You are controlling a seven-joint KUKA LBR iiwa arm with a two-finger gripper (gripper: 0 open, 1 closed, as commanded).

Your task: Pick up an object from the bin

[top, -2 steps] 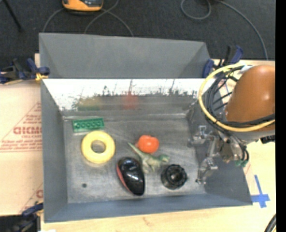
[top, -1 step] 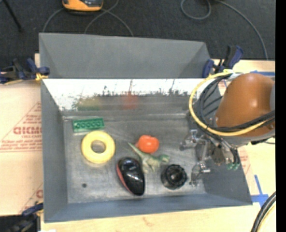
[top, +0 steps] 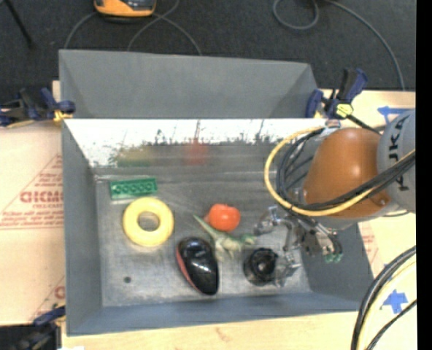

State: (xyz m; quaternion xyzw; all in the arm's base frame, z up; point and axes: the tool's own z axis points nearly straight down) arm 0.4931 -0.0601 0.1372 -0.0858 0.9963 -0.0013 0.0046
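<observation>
While the hand, open or closed I cannot tell, is hanging beside the small black round ring, it is probably risking nudging it away.

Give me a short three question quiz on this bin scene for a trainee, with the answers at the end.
1. True or false: the yellow ring lies left of the orange ball.
2. Which thing lies nearest the gripper? A yellow ring, B black round thing, C orange ball.
3. What colour is the studded brick above the yellow ring?
Key: 1 true; 2 B; 3 green.
</observation>
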